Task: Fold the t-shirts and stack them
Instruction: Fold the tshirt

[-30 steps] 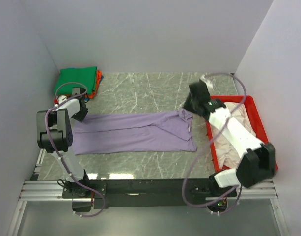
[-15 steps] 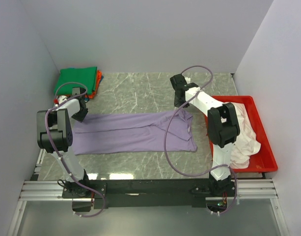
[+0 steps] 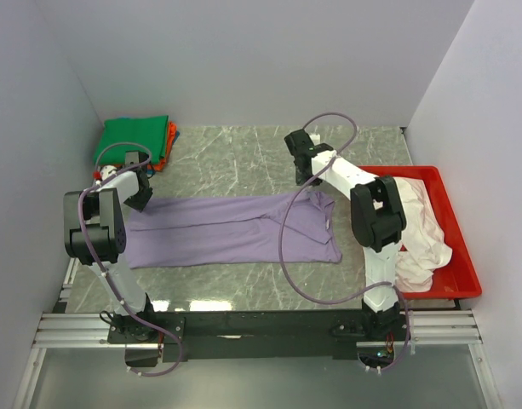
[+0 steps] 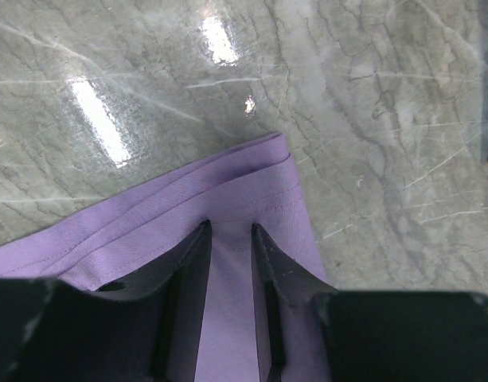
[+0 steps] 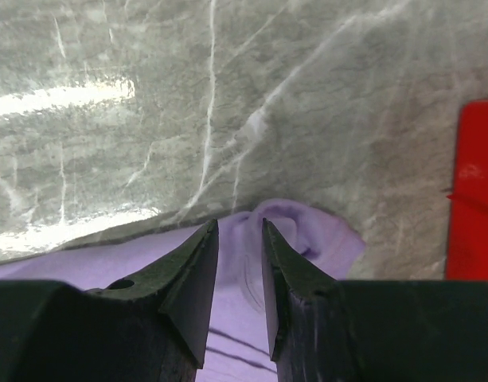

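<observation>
The lavender t-shirt [image 3: 235,228] lies folded lengthwise in a long band across the table. My left gripper [image 3: 141,194] rests at its left end. In the left wrist view the gripper [image 4: 230,227] has a narrow gap between the fingers, with smooth purple cloth [image 4: 251,183] under and between them. My right gripper [image 3: 305,181] is at the shirt's far right corner. In the right wrist view it [image 5: 240,223] is slightly open, still above a raised fold of the purple cloth [image 5: 307,231]. A green shirt [image 3: 133,136] lies on an orange-red one [image 3: 169,141] at the back left.
A red tray [image 3: 465,285] stands at the right with crumpled pale pinkish-white shirts [image 3: 418,230] in it; its edge shows in the right wrist view [image 5: 478,183]. Grey walls close in the left, back and right sides. The table top is grey marble.
My right arm has come down towards the shirt's far right corner. The left arm and the shirt have not moved.
</observation>
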Robot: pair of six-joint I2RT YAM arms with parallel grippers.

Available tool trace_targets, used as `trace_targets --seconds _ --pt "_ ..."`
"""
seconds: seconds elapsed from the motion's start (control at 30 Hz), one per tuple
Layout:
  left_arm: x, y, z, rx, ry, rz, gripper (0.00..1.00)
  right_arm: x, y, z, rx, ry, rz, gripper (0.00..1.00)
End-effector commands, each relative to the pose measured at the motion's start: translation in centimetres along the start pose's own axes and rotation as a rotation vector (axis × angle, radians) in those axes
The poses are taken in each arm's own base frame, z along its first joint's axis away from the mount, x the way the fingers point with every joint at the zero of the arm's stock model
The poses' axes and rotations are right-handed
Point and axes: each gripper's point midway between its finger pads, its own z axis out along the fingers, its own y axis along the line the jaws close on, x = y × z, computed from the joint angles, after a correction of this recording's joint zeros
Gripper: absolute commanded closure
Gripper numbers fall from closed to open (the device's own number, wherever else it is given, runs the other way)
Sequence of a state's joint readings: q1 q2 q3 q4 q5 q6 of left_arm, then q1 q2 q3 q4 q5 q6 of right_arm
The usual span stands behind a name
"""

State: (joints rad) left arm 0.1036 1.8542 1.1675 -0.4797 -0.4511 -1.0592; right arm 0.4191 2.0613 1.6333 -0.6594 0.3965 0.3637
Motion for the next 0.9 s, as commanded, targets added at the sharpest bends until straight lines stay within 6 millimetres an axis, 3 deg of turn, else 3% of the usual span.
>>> trace_targets --seconds 0.0,0.17,0.53,0.63,0.77,0.87 --pt "0.8 1.2 1.2 -0.050 0.022 0.023 0.67 -0.3 0.6 0.3 0.014 -0.001 -0.036 0.65" --pt "0.8 1.2 1.2 -0.050 0.020 0.024 0.67 0.7 0.3 0.9 0.045 0.030 -0.057 0.65" --pt "0.9 1.3 1.3 -0.057 0.023 0.026 0.67 4.2 -2.7 1.6 0.110 0.117 0.005 0.67" --pt "0.9 1.4 1.3 -0.057 0.023 0.026 0.67 4.3 -3.0 1.5 0.070 0.130 0.053 0.75" --pt "0.9 1.5 1.3 -0.062 0.022 0.025 0.67 3.3 -4.0 1.0 0.039 0.114 0.136 0.94" --pt "0.9 1.6 1.3 -0.067 0.021 0.026 0.67 2.7 -5.1 0.5 -0.002 0.111 0.211 0.94"
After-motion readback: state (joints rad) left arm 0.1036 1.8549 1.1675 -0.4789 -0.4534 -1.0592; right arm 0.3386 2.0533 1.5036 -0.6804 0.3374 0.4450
